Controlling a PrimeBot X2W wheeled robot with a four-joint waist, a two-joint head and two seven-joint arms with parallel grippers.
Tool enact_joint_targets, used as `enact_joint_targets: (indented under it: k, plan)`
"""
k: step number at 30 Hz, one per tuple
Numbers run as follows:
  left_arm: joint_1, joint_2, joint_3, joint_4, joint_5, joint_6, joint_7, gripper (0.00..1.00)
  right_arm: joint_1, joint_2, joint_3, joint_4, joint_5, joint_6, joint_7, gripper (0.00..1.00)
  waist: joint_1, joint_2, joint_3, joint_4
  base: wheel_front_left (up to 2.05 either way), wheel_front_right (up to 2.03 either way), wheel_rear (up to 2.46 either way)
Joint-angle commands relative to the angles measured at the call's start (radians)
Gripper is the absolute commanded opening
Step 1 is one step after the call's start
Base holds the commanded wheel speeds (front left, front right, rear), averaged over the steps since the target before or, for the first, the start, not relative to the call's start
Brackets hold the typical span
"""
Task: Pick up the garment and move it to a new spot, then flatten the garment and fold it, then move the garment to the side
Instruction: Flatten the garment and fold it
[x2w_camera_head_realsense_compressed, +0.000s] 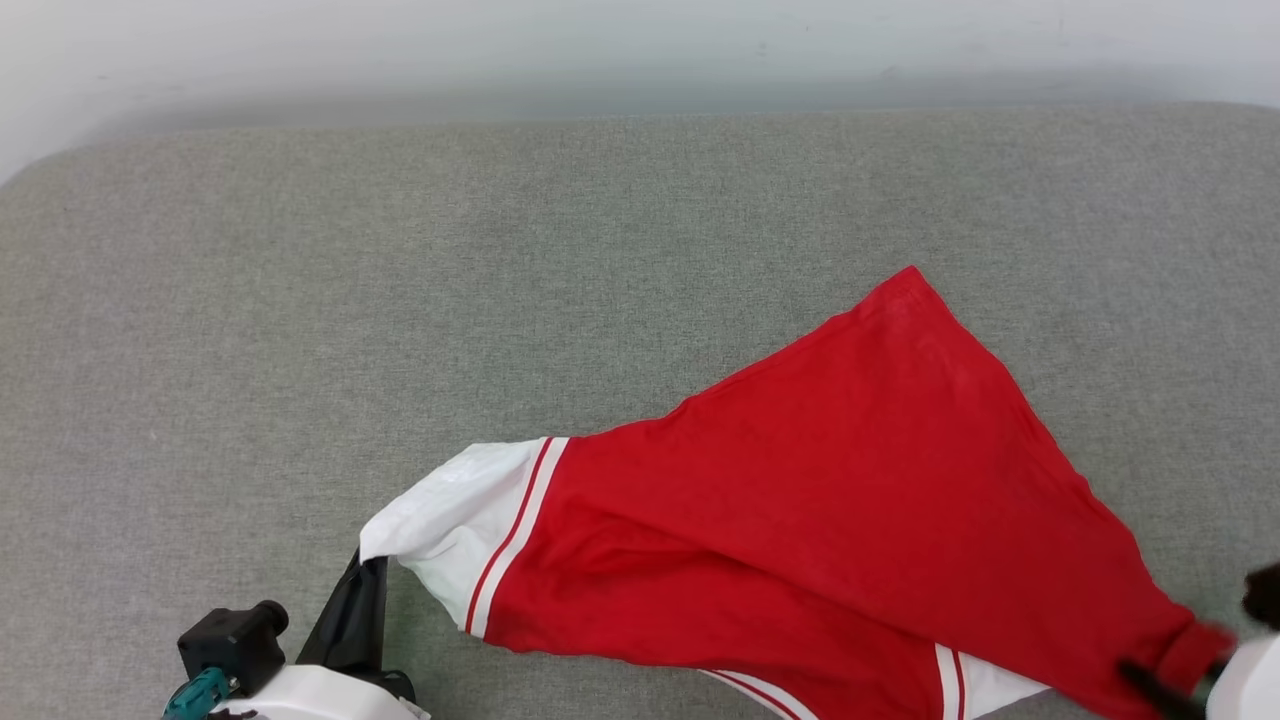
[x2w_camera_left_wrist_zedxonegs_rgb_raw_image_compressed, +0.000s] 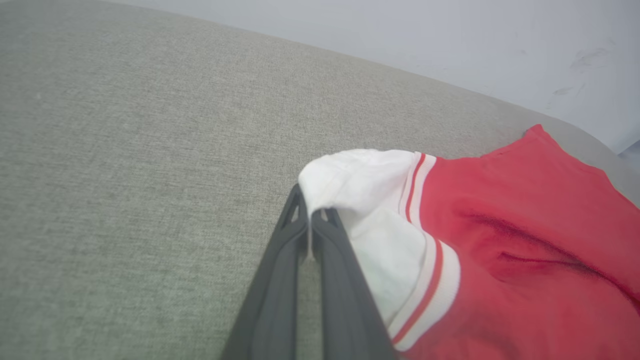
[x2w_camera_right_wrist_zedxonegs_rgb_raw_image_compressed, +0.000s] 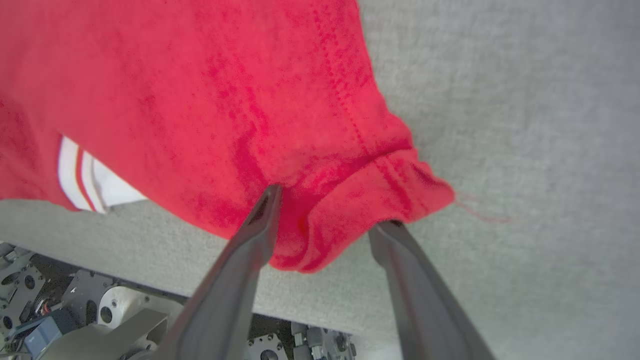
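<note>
The garment (x2w_camera_head_realsense_compressed: 800, 520) is lying on the grey cushion (x2w_camera_head_realsense_compressed: 400, 300), stretching left to right along the near edge, with one red corner pointing away from the robot. The left gripper (x2w_camera_left_wrist_zedxonegs_rgb_raw_image_compressed: 311, 212) is pinching the white sleeve tip. The right gripper (x2w_camera_right_wrist_zedxonegs_rgb_raw_image_compressed: 327, 207) is standing spread, the red hem corner sitting between its parted fingers.
</note>
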Motion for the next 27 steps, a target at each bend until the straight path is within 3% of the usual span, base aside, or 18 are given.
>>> enact_joint_targets:
  k: [1, 8, 13, 20, 27]
  plan:
    - [0.009, 0.007, -0.001, -0.002, -0.002, 0.007, 0.002, 0.0, -0.038, -0.012, -0.012, -0.023, -0.004, -0.002, -0.014, 1.0, 0.0001, 0.0, -0.002, -0.002, 0.0, 0.0, 0.0]
    - [-0.007, 0.007, -0.012, -0.018, 0.003, 0.009, 0.007, 0.0, -0.163, -0.05, -0.079, -0.179, -0.017, -0.002, -0.09, 1.0, 0.0001, 0.0, 0.01, 0.013, 0.0, 0.0, 0.0]
    - [-0.024, -0.001, -0.023, -0.032, 0.006, 0.012, 0.003, 0.0, -0.282, -0.058, -0.055, -0.254, -0.045, -0.001, -0.111, 1.0, 0.0001, 0.0, 0.042, 0.033, 0.0, 0.0, 0.0]
    - [-0.081, -0.006, -0.049, -0.045, 0.021, 0.001, 0.004, 0.0, -0.526, -0.098, 0.081, -0.175, -0.085, -0.002, -0.044, 1.0, 0.0001, 0.0, 0.101, 0.08, 0.0, 0.0, 0.0]
    - [-0.134, -0.018, -0.089, -0.068, 0.039, -0.008, 0.006, 0.0, -0.77, -0.15, 0.282, -0.005, -0.043, -0.002, 0.157, 1.0, 0.0001, 0.0, 0.153, 0.14, 0.0, 0.0, 0.0]
